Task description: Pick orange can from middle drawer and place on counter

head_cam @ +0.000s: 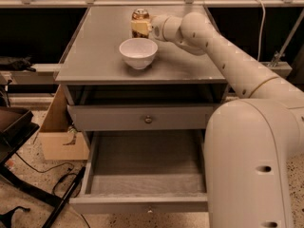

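The orange can (139, 16), orange-brown with a silver top, stands upright at the back of the counter (95, 46), just behind the white bowl. My gripper (140, 29) reaches in from the right and is opening around the can's lower body, its pale fingers (138, 31) covering that part. I cannot tell whether the can's base touches the counter. The middle drawer (145, 163) is pulled out wide open at the bottom of the cabinet, and its wood-grain floor holds nothing.
A white bowl (138, 52) sits mid-counter, right in front of the can. A partly open drawer with a round knob (148, 119) is above the open drawer. A cardboard box (59, 137) and cables lie on the floor at left. My arm fills the right side.
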`<state>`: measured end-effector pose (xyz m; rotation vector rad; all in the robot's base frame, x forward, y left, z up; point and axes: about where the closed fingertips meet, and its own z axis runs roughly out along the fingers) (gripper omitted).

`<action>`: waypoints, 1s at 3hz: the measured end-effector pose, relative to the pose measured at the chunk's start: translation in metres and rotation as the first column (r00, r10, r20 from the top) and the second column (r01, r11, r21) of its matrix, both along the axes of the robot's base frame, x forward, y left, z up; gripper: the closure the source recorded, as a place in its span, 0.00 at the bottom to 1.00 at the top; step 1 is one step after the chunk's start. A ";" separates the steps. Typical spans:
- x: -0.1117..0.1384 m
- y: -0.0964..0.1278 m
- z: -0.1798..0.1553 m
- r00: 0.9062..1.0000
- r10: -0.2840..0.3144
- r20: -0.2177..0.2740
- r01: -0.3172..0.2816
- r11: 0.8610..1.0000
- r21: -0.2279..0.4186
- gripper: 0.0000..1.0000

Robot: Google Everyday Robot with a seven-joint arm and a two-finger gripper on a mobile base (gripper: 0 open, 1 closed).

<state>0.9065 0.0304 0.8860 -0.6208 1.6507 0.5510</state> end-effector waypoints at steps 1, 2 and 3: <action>0.000 0.000 0.000 1.000 0.000 0.000 0.000 1.000 0.000 0.36; 0.000 0.000 0.000 1.000 0.000 0.000 0.000 1.000 0.000 0.13; 0.000 0.000 0.000 1.000 0.000 0.000 0.000 1.000 0.000 0.00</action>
